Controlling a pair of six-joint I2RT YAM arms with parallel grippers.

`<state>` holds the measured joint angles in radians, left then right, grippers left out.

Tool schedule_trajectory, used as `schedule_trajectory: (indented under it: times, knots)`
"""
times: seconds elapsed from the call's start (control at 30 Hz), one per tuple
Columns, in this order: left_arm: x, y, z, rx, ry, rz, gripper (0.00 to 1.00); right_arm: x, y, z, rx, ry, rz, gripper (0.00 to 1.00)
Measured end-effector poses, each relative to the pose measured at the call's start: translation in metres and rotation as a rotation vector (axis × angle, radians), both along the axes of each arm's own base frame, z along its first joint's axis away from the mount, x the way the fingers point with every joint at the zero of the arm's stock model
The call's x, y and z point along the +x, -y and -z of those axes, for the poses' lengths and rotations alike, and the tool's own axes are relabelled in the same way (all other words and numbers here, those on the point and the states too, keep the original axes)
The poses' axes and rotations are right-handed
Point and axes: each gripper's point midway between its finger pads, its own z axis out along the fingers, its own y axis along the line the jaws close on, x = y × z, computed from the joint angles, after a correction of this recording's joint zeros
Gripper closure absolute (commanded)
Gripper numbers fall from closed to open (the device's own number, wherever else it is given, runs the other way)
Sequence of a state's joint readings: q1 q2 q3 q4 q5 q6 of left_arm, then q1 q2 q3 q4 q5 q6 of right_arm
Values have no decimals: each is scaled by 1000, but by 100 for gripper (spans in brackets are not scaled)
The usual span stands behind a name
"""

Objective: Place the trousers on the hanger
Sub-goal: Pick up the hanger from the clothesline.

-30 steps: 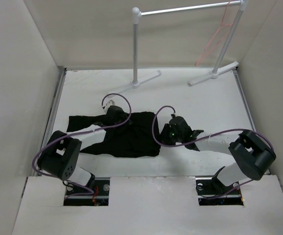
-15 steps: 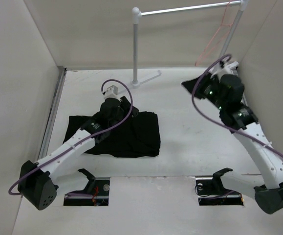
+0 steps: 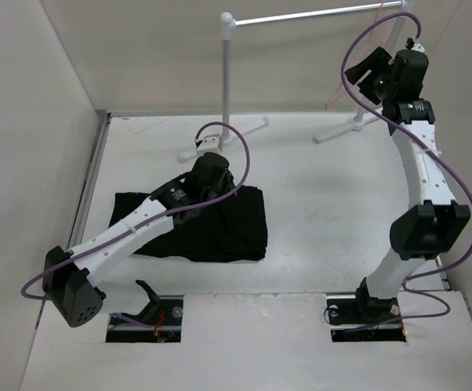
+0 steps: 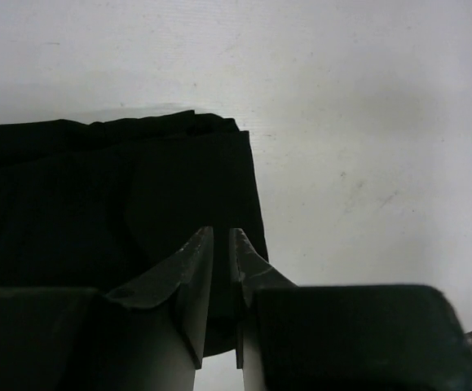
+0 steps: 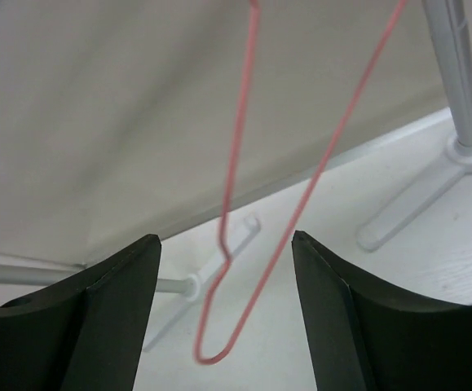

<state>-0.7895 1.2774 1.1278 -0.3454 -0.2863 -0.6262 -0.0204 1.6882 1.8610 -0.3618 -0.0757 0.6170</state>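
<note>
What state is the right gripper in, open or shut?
Open: the right gripper has its fingers wide apart, the hanger hanging untouched between them.

White tube rack (image 3: 227,77) at the far end of the white surface (image 3: 325,220): two upright posts on splayed feet, joined by a horizontal top bar. Plain beige walls (image 3: 32,122) enclose the left, back and right sides.

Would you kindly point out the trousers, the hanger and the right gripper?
the trousers (image 3: 229,228): top external view, on uncovered flat fabric.
the hanger (image 5: 209,360): right wrist view, on the wire's lower bend.
the right gripper (image 5: 223,240): right wrist view, midway between its open fingertips.
</note>
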Motion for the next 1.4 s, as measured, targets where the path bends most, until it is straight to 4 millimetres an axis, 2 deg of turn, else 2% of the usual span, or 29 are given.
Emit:
schedule_trajectory:
  times: [0.1, 0.2, 0.3, 0.37, 0.43, 0.57, 0.8, 0.9, 1.03, 1.13, 1.27, 1.4]
  knots:
    - [-1, -9, -1, 1, -3, -13, 90, 19, 0, 25, 1, -62, -12, 34]
    - [-1, -19, -4, -9, 3, -31, 90, 36, -7, 32, 8, -70, -55, 41]
    - [-3, -26, -1, -14, 5, -41, 88, 41, -14, 35, 15, -67, -94, 52]
    - [-7, -29, 7, -10, -8, -37, 88, 41, -18, 32, 21, -58, -116, 62]
    - [-9, -30, 15, -2, -22, -35, 87, 41, -21, 25, 30, -38, -135, 76]
    - [-12, -31, 24, 6, -43, -31, 81, 42, -29, 7, 65, 11, -171, 90]
    - [0, -43, 22, -23, -51, -67, 66, 39, -41, -6, 81, 56, -243, 94]
    - [7, -52, 22, -28, -50, -100, 55, 36, -44, -13, 80, 79, -262, 94]
    - [11, -58, 21, -36, -50, -122, 46, 16, -52, -18, 77, 104, -290, 94]
    - [13, -57, 17, -51, -45, -116, 42, -4, -65, -18, 78, 120, -326, 94]
    - [20, -45, -12, -102, -4, -90, 40, -28, -82, -3, 82, 112, -372, 94]
    - [33, -26, -54, -176, 66, -53, 40, -41, -93, 29, 93, 58, -398, 95]
